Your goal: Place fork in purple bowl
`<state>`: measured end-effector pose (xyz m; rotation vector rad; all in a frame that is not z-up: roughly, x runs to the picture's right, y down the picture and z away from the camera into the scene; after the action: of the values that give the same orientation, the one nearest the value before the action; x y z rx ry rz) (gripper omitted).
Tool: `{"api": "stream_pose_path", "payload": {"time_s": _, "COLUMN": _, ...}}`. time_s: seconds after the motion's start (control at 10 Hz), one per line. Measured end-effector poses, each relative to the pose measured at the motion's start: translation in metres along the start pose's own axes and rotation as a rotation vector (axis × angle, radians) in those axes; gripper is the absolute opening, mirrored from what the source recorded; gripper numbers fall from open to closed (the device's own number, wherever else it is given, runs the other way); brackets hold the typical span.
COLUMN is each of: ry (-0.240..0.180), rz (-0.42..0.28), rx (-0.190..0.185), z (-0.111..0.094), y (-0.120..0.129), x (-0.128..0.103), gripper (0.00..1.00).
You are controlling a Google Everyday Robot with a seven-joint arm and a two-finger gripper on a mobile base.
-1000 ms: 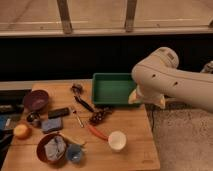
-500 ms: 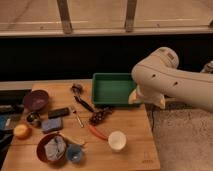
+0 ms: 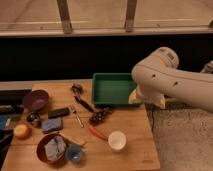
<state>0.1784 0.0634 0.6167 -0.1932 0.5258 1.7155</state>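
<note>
The fork (image 3: pixel 76 116) is a slim silvery utensil lying flat near the middle of the wooden table (image 3: pixel 135 150). The purple bowl (image 3: pixel 36 99) stands at the table's far left, with nothing visible inside it. The fork lies to the right of the bowl and apart from it. My big white arm (image 3: pixel 170 82) reaches in from the right, over the table's right end. My gripper is mostly hidden behind or below this arm, so I see only its open fingertips.
A green tray (image 3: pixel 114 89) stands at the back centre. A black-handled utensil (image 3: pixel 82 102), dark grapes (image 3: pixel 99 116), a red stick-like thing (image 3: pixel 97 132), a white cup (image 3: pixel 117 140), a reddish-brown bowl with cloth (image 3: pixel 50 147), a blue cup (image 3: pixel 74 154), an orange (image 3: pixel 21 131) and a blue sponge (image 3: pixel 51 125) lie around.
</note>
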Motion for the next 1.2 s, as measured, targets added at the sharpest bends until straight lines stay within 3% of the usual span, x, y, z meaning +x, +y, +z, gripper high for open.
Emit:
{"api": "stream_pose_path", "payload": {"time_s": 0.4, "ry": -0.014, "rz": -0.021, "rx": 0.002, "z": 0.0, "y": 0.002, "x": 0.002, "gripper": 0.77}}
{"api": "stream_pose_path", "payload": {"time_s": 0.7, "ry": -0.03, "rz": -0.024, "rx": -0.018, "z": -0.006, "y": 0.009, "x": -0.006, "gripper": 0.77}}
{"api": "stream_pose_path", "payload": {"time_s": 1.0, "ry": -0.077, "rz": -0.081, "rx": -0.042, "z": -0.017, "y": 0.051, "x": -0.033, "gripper": 0.77}}
{"api": "stream_pose_path", "payload": {"time_s": 1.2, "ry": -0.098, "rz": -0.144, "rx": -0.06, "z": -0.023, "y": 0.099, "x": -0.053, "gripper": 0.77}}
